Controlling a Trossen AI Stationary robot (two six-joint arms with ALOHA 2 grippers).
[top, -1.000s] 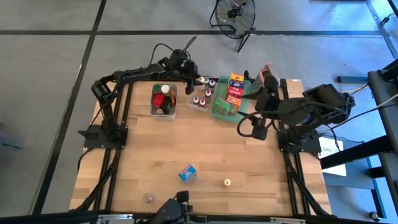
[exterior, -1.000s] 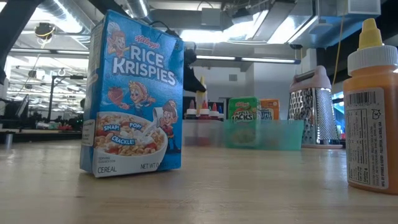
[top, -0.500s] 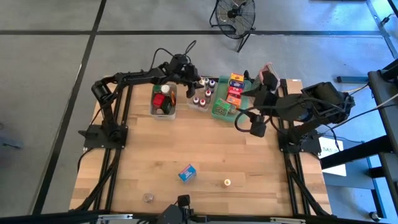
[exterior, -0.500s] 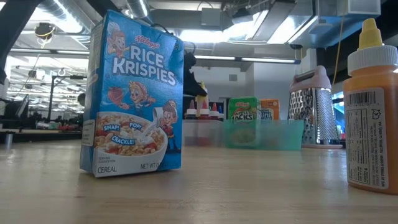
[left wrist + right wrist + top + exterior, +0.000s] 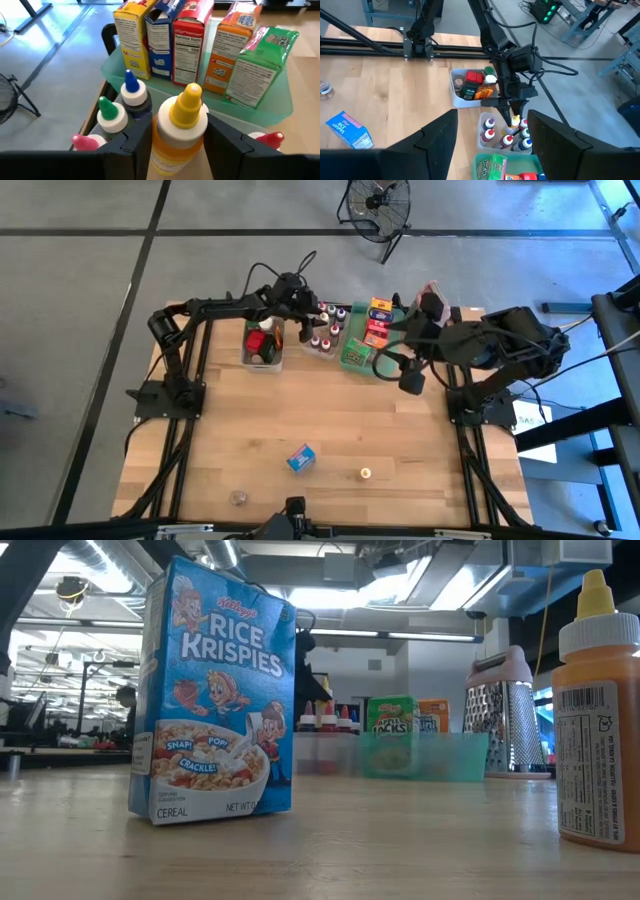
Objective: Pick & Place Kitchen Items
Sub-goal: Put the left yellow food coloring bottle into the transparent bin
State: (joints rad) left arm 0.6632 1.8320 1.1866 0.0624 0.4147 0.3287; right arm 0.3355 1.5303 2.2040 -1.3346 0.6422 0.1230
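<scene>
Wooden slats make up the table (image 5: 330, 420), set on a grey workshop floor with a fan at the far side. Between the left gripper (image 5: 175, 142)'s fingers stands a yellow-capped orange bottle (image 5: 180, 125), clamped on both sides and held over the bottle bin (image 5: 323, 340) at the far edge, among the other small bottles (image 5: 122, 100) already standing there. Just right of that bin, the green tray (image 5: 270, 107) holds a row of upright food boxes (image 5: 192, 37); just left of it, the clear jar bin (image 5: 470, 87) is packed with small jars and tins. Beyond the tray stands the box grater (image 5: 505, 705).

Most of the sorting looks done. Still loose on the near half of the table are the blue cereal box (image 5: 301, 457), a second orange bottle (image 5: 365, 473) to its right, and a small clear jar (image 5: 237, 497) near the left corner.

The right gripper (image 5: 411, 380) hangs above the table at the tray's right side, its fingers apart and empty, facing the bins.
</scene>
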